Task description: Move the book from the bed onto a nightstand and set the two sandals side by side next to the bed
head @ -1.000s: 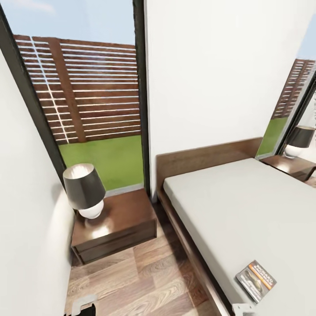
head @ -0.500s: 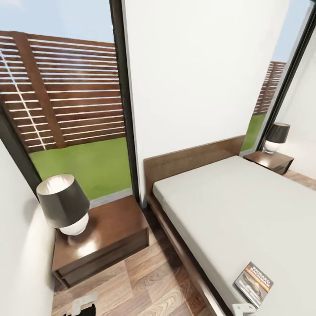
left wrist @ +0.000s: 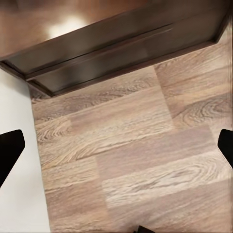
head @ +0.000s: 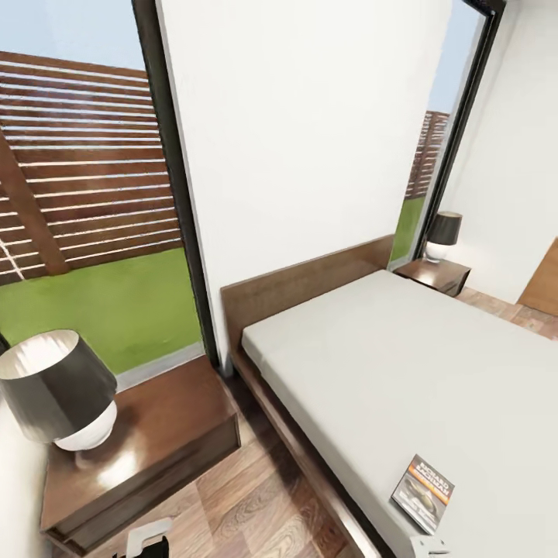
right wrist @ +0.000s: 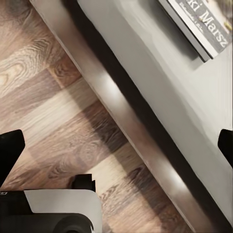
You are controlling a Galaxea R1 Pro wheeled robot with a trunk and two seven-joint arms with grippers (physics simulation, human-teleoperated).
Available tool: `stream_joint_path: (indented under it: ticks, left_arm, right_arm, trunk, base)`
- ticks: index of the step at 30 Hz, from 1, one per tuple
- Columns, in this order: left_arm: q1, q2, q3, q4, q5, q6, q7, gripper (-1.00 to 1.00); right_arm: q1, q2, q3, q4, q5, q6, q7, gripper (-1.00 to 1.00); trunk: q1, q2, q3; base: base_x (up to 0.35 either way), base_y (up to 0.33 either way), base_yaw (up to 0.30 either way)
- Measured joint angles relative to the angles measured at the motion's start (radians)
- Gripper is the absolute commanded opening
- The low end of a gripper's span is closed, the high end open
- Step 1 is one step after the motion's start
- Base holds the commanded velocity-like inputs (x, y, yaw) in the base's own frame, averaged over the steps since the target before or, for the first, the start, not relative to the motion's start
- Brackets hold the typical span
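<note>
The book (head: 422, 492), dark with an orange band, lies flat on the off-white mattress of the bed (head: 403, 364), close to its near side edge. In the right wrist view the book (right wrist: 201, 22) lies beyond the dark bed frame (right wrist: 136, 116), and my right gripper (right wrist: 117, 148) is open over the floor beside that frame. My left gripper (left wrist: 117, 150) is open above bare wood planks, just in front of the near nightstand (left wrist: 121, 46). That nightstand (head: 155, 434) stands left of the bed. The sandals are out of view.
A black-shaded lamp (head: 54, 395) takes up the left part of the near nightstand's top. A second nightstand (head: 434, 273) with its own lamp (head: 443, 235) stands across the bed. Tall windows flank the white wall. A strip of wood floor (head: 263, 504) runs between nightstand and bed.
The head camera has turned to the right, so window and near nightstand have slid left in the picture and the far nightstand shows more. The book lies where it did.
</note>
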Motion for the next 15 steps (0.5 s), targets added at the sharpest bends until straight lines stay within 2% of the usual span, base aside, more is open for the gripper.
stream_joint_path:
  ticks: [15]
  left_arm:
    - [0.0,0.0,-0.001,0.0,0.0,0.0,0.0,1.0]
  right_arm:
    - [0.0,0.0,0.0,0.0,0.0,0.0,0.0,1.0]
  trunk:
    - [0.0,0.0,0.001]
  base:
    - [0.116,0.001,-0.278]
